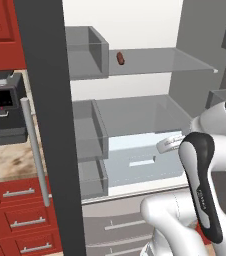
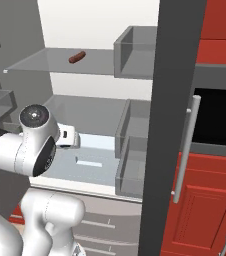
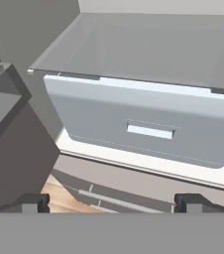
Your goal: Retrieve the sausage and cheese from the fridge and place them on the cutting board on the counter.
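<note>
The jaws stand wide apart with nothing between them, their two dark fingertips [image 3: 32,202] rising at the bottom of the hand view and facing the pale crisper drawer [image 3: 148,131] low in the open fridge [image 1: 135,107]. A grey shelf [image 3: 163,49] lies just above that drawer. From the base views the white arm [image 2: 37,145] reaches in at the level of this lower shelf. Higher up, the sausage [image 1: 120,58] lies alone on the top glass shelf [image 1: 175,60], well above the arm and beside a grey door bin [image 1: 87,52]. Left of the dark door edge [image 1: 47,125], a coffee machine [image 1: 5,107] sits on the marbled desk [image 1: 7,162] over red drawers [image 1: 20,215].
</note>
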